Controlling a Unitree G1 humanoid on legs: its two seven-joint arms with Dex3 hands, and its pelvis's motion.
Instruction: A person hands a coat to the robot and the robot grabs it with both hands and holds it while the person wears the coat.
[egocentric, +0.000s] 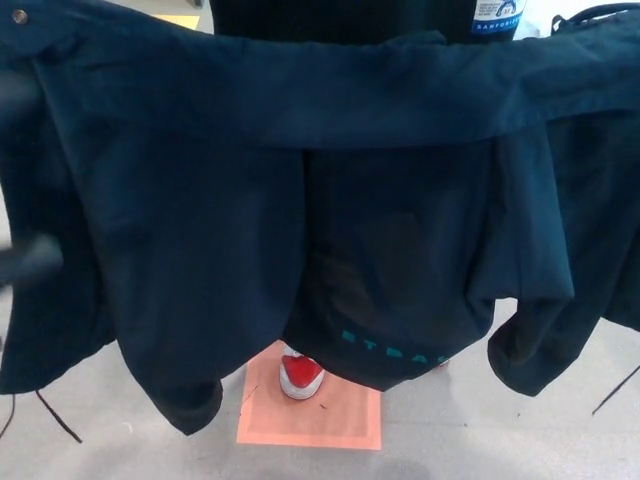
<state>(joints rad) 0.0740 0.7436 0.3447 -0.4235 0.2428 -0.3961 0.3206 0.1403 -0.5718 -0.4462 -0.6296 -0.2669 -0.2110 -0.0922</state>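
The light in here is even and soft, seemingly from overhead, and the pale grey floor (470, 440) takes it without any glare. The dark coat (300, 200) swallows most of it: its folds read only as faint tonal shifts, and the middle panel above the teal lettering (395, 350) sinks almost to black. The salmon floor mat (330, 425) and red shoe (300, 373) stay bright and fairly crisp. At the left edge a dark shape (25, 262) is smeared by motion blur, too soft to make out. Shadows on the floor are weak and diffuse.
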